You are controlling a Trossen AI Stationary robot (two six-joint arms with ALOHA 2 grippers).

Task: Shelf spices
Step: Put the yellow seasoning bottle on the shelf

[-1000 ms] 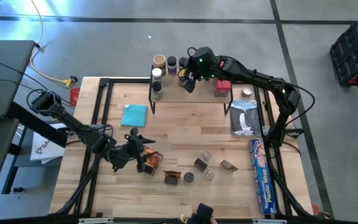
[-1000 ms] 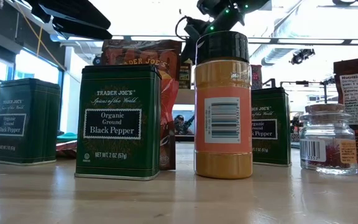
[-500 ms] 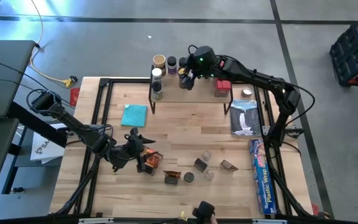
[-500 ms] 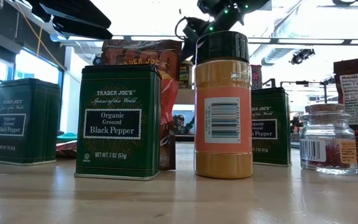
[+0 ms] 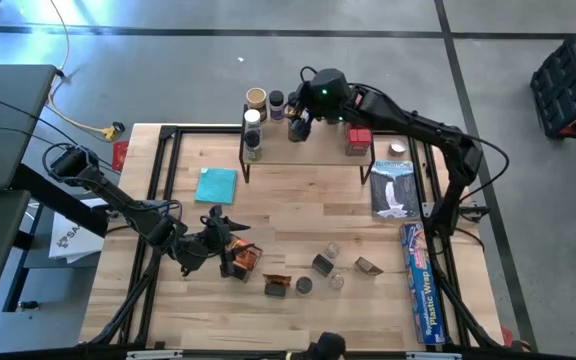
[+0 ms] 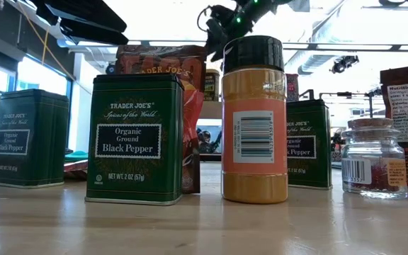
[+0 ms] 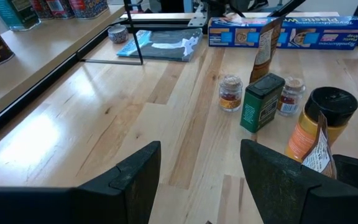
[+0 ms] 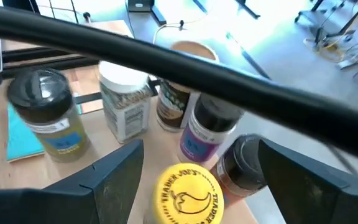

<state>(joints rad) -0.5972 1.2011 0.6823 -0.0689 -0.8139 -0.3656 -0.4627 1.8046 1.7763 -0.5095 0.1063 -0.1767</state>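
From above, the shelf [image 5: 308, 150] stands at the far edge of the wooden surface [image 5: 298, 215]. The right end effector [image 5: 303, 125] hangs over the shelf's far left part with its fingers spread and nothing between them. Several jars cluster at the shelf's left end, among them a tan-lidded jar [image 5: 256, 98] and a white-lidded jar [image 5: 252, 117]; a red box [image 5: 357, 140] sits toward the right end. A teal cloth [image 5: 216, 185] lies on the surface just in front of the shelf, and a long blue plastic-wrap box [image 5: 420, 280] lies along the right edge. The left end effector [image 5: 230, 255] is low over the near left part of the surface, beside an orange packet [image 5: 248, 260]; more small spices [image 5: 318, 272] are scattered to its right.

At table height, a green black-pepper tin [image 6: 137, 138] and an orange jar with a black lid [image 6: 253, 120] stand in front, with a small glass jar [image 6: 372, 156] to the right.

The left wrist view shows both dark fingers [image 7: 132, 180] held apart, gripping nothing, with a green tin [image 7: 263, 102] and small glass jars ahead.

The right wrist view shows its fingers [image 8: 114, 168] wide apart above a yellow-lidded jar [image 8: 188, 193] standing on the shelf, free of both fingers, among other jars.
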